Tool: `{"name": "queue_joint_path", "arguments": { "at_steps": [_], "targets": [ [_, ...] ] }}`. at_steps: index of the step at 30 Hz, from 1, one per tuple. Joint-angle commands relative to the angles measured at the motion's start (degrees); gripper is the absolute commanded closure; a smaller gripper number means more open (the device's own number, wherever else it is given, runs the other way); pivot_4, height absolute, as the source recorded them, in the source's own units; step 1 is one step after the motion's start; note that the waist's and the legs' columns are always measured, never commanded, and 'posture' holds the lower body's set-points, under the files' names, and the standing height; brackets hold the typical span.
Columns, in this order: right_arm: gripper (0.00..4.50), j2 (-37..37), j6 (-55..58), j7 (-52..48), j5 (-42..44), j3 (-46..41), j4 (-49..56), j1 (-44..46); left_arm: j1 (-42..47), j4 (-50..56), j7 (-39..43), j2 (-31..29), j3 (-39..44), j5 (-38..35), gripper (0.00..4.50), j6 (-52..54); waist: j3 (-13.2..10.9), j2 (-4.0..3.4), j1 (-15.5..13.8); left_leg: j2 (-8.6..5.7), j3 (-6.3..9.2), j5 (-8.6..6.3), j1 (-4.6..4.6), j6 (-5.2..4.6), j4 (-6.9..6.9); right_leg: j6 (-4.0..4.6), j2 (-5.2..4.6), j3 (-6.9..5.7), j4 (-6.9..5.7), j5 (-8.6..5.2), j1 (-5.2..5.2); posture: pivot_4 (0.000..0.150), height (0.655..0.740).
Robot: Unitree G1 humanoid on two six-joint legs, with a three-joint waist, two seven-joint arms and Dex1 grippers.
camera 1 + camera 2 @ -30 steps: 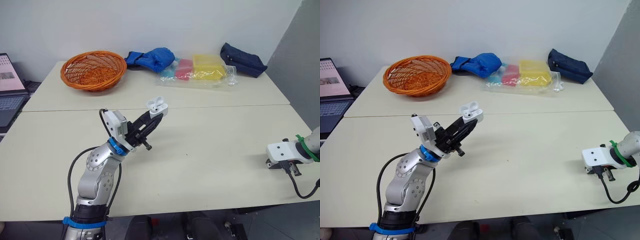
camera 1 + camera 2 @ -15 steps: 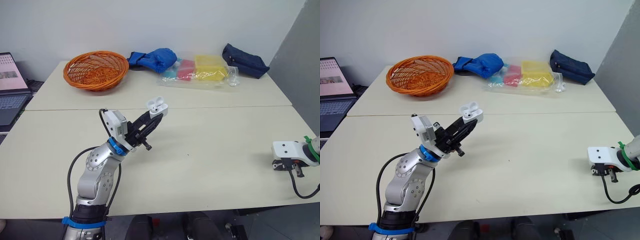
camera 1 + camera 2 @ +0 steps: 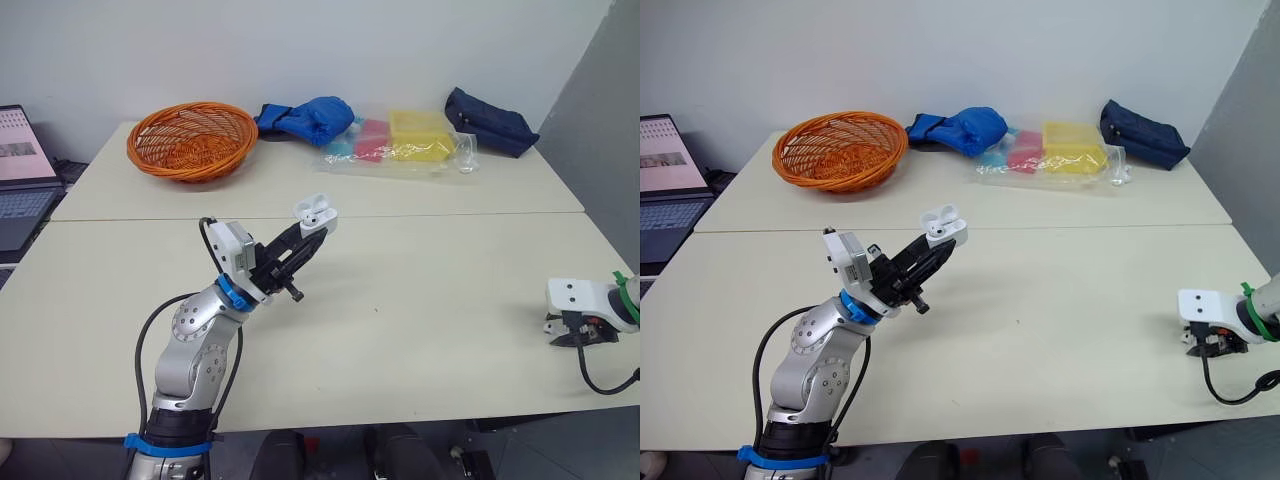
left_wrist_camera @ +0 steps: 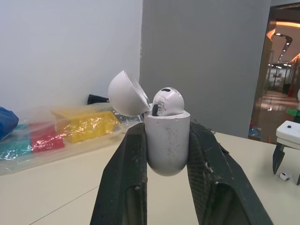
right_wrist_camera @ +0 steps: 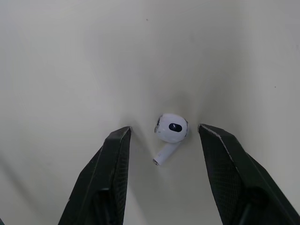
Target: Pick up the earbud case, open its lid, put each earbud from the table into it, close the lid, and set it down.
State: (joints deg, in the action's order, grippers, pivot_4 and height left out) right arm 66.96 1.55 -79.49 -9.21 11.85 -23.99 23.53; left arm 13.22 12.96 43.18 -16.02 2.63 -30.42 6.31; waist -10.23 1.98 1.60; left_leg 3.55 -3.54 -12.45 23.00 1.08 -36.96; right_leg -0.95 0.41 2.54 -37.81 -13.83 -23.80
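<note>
G1 humanoid at the table (image 3: pixel 420 300), mid-task.

L arm, lower left of frame: elbow bent low, forearm angled up and rightward toward frame ctr, L tool (image 3: pixel 311 226) raised well clear of the tabletop. Its two black fingers (image 4: pixel 123 173) are narrowed onto the white earbud case (image 4: pixel 166 145), pinching it by both flanks, w/ the case upright. The lid (image 4: pixel 125 93) is flipped open and tipped back to one side. One seated earbud (image 4: pixel 168 101) pokes its rounded head out of the case mouth.

R arm, far right edge of frame, just below mid-height: green band on the wrist, white housing roughly level, R tool (image 5: pixel 164 130) pointing down at the table. Its fingers are partly open, one on each side of the loose earbud (image 5: pixel 171 127). That earbud lies on the tabletop btwn them, stem slanting off from its head, and neither finger touches it. Fingertips sit close to the surface; contact w/ it can't be told. The two tools are well apart, w/ a broad stretch of bare tabletop btwn them.

Bkgd, across top of frame on the table's far half: orange wicker basket (image 3: pixel 188 140) at upper left, blue fabric bundle (image 3: pixel 305 118) beside it, clear plastic bag (image 3: pixel 400 140) w/ teal, red and yellow packs at top ctr, navy pouch (image 3: pixel 487 120) at upper right. Laptop (image 3: pixel 20 175), screen lit, at left edge.
</note>
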Motion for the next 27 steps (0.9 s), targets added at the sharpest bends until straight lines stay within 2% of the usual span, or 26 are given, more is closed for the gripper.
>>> {"name": "queue_joint_path", "arguments": {
  "at_steps": [1, 11, 27],
  "targets": [
    [2.14, -0.6, 2.9, -0.1, 0.3, -0.6, -0.2, 0.3, 0.9, 1.5, 0.1, 0.2, 0.1, -0.9, 3.74, -0.6, 0.0, 0.0, 0.0, 0.0, 0.0, 0.0, -0.01, 0.0, 0.0, 0.0, 0.0, 0.01, 0.0, 0.0, 0.01, 0.15, 0.74],
    [2.14, -2.6, 15.7, -1.9, 1.1, -0.1, 3.1, 2.4, 0.4, 2.1, -0.1, 0.2, 0.2, -0.9, 3.74, -0.6, 0.0, 0.0, 0.3, 0.03, 0.01, 0.0, -0.06, 0.0, 0.01, 0.01, 0.04, 0.01, -0.04, 0.0, 0.02, 0.15, 0.74],
    [2.14, -4.2, 16.9, -4.1, -4.0, 5.9, 2.1, 8.1, -0.4, 2.8, -0.8, 1.0, -0.3, -0.5, 3.74, -0.7, 0.0, 0.0, 0.4, 0.04, -0.02, 0.0, -0.07, 0.0, 0.01, 0.02, 0.06, 0.05, -0.05, 0.0, -0.01, 0.15, 0.74]
  ]
}}
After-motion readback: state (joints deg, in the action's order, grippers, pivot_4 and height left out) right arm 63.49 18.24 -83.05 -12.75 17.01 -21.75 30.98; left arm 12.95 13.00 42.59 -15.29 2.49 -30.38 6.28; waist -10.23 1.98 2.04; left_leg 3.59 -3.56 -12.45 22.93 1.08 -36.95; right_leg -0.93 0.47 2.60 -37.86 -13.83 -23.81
